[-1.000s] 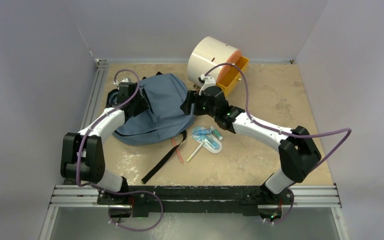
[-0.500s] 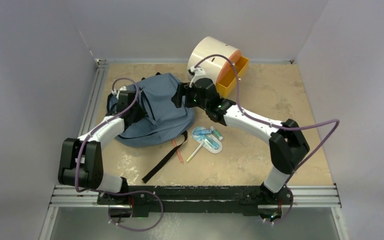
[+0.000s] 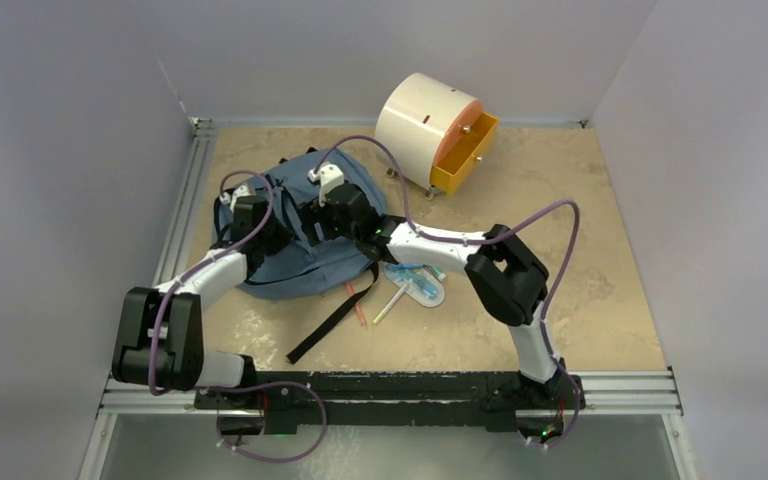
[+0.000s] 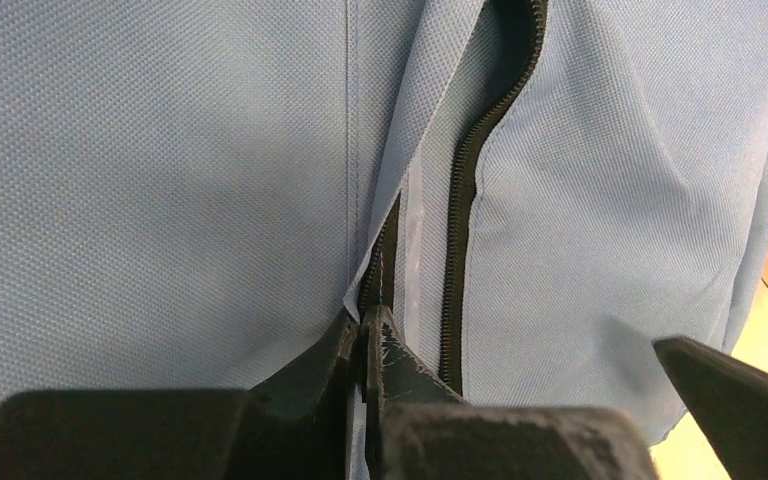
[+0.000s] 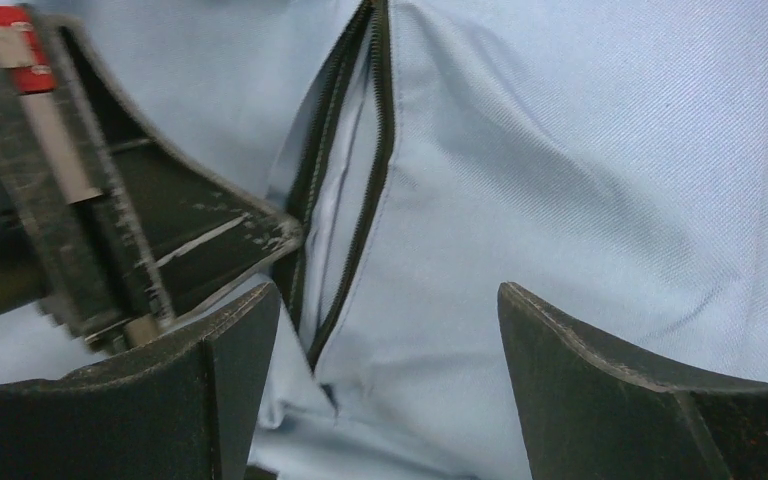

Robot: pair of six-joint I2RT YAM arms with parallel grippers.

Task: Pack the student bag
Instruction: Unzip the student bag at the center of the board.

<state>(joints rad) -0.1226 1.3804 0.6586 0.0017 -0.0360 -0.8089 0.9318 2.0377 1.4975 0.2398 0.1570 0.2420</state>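
Nearest the arm bases, a black strap (image 3: 332, 318) trails across the tan bench (image 3: 580, 230), with two pens (image 3: 356, 300) and a clear pouch (image 3: 416, 283) just beside it. Beyond them, on the left half of the bench, lies the blue bag (image 3: 310, 264). The left gripper (image 4: 365, 330) is pinched tight on the fabric flap beside the bag's black zipper (image 4: 465, 200). The right gripper (image 5: 390, 330) hovers over the same zipper with its jaws wide apart, holding nothing. Farthest back stands a cream round cabinet (image 3: 418, 122) with its orange drawer (image 3: 463, 162) pulled out.

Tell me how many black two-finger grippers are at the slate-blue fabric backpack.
2. The left gripper is shut on a flap edge of the slate-blue fabric backpack, beside its black zipper; the right gripper hangs open over the same zipper opening. Neither is hidden.
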